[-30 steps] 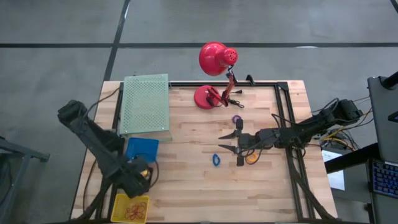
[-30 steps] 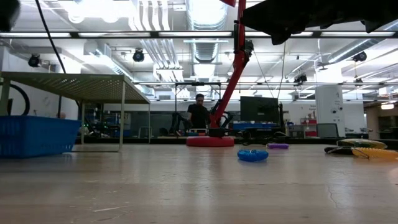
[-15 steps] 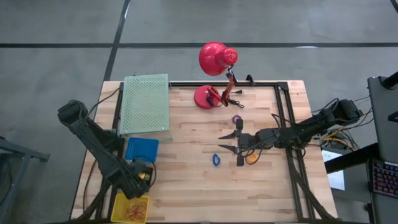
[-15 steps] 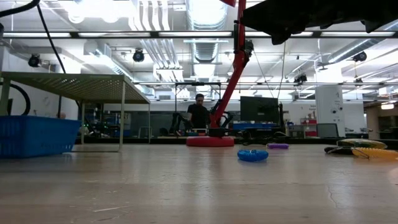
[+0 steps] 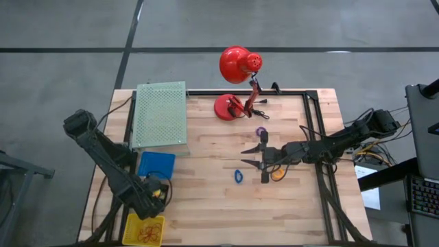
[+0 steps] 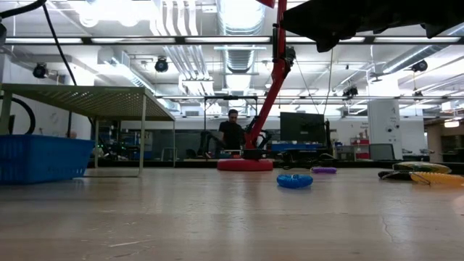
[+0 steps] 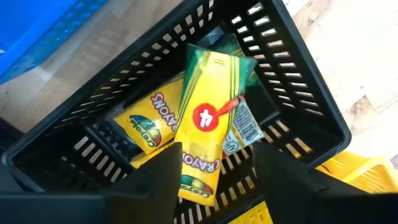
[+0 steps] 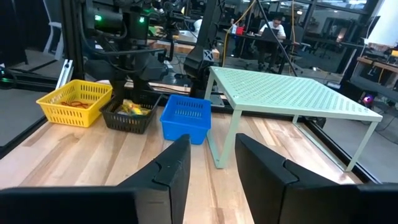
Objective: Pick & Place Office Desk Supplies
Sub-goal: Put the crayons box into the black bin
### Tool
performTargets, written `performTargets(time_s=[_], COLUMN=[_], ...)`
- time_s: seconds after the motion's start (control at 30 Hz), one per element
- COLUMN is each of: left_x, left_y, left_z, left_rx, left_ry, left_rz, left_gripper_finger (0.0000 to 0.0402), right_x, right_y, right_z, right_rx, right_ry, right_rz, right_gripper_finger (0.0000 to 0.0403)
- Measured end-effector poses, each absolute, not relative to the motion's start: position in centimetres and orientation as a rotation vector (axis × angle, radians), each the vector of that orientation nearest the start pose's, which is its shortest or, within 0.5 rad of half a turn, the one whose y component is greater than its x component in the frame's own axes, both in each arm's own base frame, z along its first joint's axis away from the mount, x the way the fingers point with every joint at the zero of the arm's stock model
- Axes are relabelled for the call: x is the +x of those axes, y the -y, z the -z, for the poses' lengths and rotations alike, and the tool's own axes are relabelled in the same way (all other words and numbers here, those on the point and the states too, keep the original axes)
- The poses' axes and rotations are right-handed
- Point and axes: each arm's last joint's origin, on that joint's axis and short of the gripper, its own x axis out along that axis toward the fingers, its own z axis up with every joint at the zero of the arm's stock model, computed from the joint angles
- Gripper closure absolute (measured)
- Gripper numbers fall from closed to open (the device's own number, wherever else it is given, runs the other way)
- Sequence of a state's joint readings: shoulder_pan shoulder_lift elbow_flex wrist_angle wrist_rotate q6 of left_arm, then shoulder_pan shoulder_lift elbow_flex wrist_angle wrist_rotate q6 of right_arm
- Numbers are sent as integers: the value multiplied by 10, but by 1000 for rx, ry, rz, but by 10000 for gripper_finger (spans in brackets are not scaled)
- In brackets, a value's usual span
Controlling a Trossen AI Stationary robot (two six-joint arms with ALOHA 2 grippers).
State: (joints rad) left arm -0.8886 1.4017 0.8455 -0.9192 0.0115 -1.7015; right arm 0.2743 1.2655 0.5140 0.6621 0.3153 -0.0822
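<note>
- The left gripper [image 7: 214,165] hangs over the black basket [image 7: 298,68] near the desk's front-left corner, jaws apart, crayon box [image 7: 208,118] just dropping in (release step, I'd say).
- The right gripper [image 5: 252,157] waits mid-desk, jaws apart and empty; next it needs lowering onto the blue ring [image 5: 238,176] nearby.

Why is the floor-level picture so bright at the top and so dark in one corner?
In the low view the ceiling lights glare white, and the dark shape in the corner is an arm hanging close overhead, only a silhouette against them. In the left wrist view the crayon box over the black basket looks sharp, while the left claw is a dark blur.
</note>
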Motion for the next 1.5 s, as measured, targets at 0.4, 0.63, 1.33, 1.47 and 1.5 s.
performTargets(time_s=[0.4,0.63,1.33,1.47,1.5], left_x=[142,143,212,237,242], left_y=[172,161,131,108,102], left_z=[-196,-218,-247,-256,-258], left_rx=[-676,-578,66,66,56], left_ry=[-1378,-1112,-629,-580,-570], left_rz=[-510,-398,-148,-44,-8], left_gripper_finger=[174,172,172,172,172], right_x=[248,248,248,248,248], right_y=[-61,-61,-61,-61,-61], right_z=[-223,-223,-223,-223,-223], right_rx=[-109,-109,-108,-112,-111], right_ry=[-87,-87,-87,-87,-87], right_rz=[38,37,37,37,37], right_gripper_finger=[281,289,276,282,283])
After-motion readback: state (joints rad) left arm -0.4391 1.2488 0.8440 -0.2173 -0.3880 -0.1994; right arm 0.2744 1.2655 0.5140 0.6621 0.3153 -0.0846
